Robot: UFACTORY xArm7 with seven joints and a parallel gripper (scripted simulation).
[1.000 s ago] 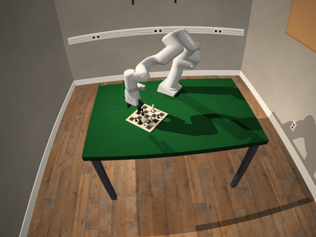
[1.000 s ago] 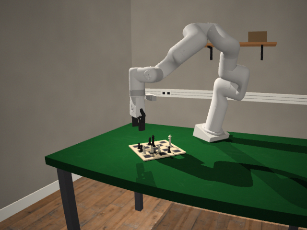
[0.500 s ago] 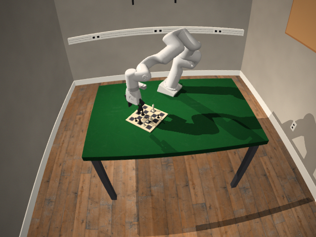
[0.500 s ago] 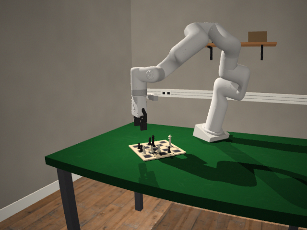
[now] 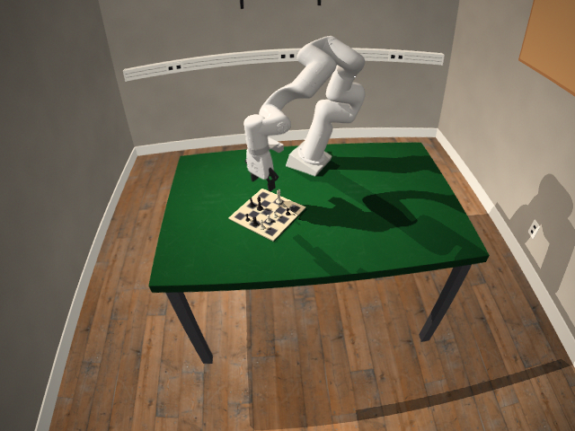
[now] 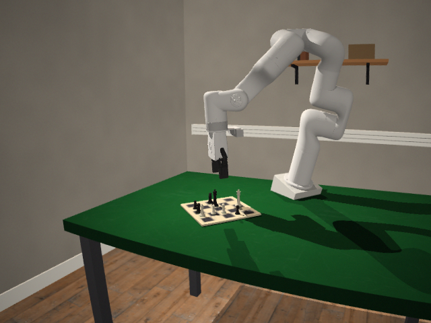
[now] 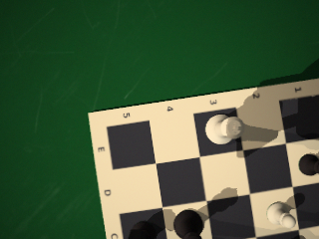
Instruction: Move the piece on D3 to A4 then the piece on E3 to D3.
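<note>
A: Where does the white piece (image 7: 222, 128) stand?

B: On E3 by the edge letters of the board (image 7: 131, 183), upright, beside the far rim. D3 beneath it looks bare, so the first move seems done.

A: And the pincer (image 6: 219, 169)?

B: Spread wide and carrying nothing, hanging above the board's corner over the green surface (image 6: 146, 215).

A: How would the piece handle?

B: Likely light, hard and smooth, with a narrow top that tips easily. Best gripped low on the neck, straight from above, and lifted clear of the black neighbour (image 7: 188, 222).
</note>
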